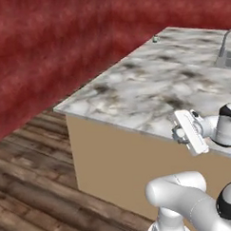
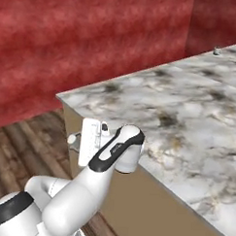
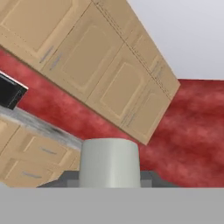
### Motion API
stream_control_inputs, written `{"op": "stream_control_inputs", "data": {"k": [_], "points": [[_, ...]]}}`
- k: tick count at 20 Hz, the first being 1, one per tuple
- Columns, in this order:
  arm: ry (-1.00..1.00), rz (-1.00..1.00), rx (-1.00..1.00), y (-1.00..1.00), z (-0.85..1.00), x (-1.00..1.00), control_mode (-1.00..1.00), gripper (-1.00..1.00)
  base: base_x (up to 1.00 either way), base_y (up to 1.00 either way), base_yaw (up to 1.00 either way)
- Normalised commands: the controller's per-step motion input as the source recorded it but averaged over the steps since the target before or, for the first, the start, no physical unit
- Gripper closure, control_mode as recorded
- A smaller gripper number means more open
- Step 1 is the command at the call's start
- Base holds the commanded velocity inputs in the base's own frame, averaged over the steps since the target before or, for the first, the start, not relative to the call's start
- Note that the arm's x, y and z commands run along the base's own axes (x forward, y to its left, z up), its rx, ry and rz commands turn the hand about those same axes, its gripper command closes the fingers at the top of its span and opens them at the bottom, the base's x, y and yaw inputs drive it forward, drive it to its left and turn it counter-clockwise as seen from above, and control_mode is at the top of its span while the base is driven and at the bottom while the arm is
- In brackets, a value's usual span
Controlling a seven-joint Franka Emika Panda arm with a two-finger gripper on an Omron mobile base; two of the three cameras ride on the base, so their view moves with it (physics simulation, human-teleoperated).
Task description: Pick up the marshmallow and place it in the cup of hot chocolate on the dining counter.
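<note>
The gripper [image 3: 109, 177] is pinched on the marshmallow [image 3: 109, 159]: in the hand view the pale stubby cylinder sits upright between the two dark fingertips [image 3: 71, 178], one on each side of it. In the left base view the gripper [image 1: 179, 132] hangs at the near edge of the dining counter [image 1: 149, 87], with its fingers pointing sideways to the left rather than down, and a small white knob, taken to be the marshmallow [image 1: 180, 132], shows at their end. The hand camera therefore looks across the room at tan wall cabinets [image 3: 100, 65] and the red wall [image 3: 192, 131], not at the target. A small pale object at the far left edge of the counter is judged to be the cup of hot chocolate [image 1: 155, 38] — it is too small here to confirm the liquid. It stands well apart from the gripper, with the faucet [image 1: 224, 43] off to the far right. The step in hand is judged to be the carry. To do it well, keep the squeeze constant, since a soft piece may slip if the pinch is relaxed. Lift above the marble, and close the gap to the cup by reach or by driving the base. Turn the wrist so the fingers point down before arriving. Centre over the rim — not beside it — and lower close to the rim before releasing, so the piece does not bounce out or tip the cup.
</note>
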Motion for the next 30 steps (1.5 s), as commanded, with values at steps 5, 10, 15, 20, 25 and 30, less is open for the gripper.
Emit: {"op": "stream_control_inputs", "data": {"k": [5, 10, 15, 20, 25, 30], "points": [[0.00, 0.00, 0.00, 0.00, 0.00, 0.00, 1.00, 1.00, 0.50, 1.00, -0.28], [0.00, 0.00, 0.00, 0.00, 0.00, 0.00, 1.00, 1.00, 0.41, 1.00, -0.30], [0.00, 0.00, 0.00, 0.00, 0.00, 0.00, 1.00, 1.00, 0.40, 1.00, -0.29], [0.00, 0.00, 0.00, 0.00, 0.00, 0.00, 1.00, 1.00, 0.30, 1.00, -0.29], [0.00, 0.00, 0.00, 0.00, 0.00, 0.00, 1.00, 1.00, 0.26, 1.00, -0.29], [0.00, 0.00, 0.00, 0.00, 0.00, 0.00, 1.00, 1.00, 0.25, 1.00, -0.28]]}}
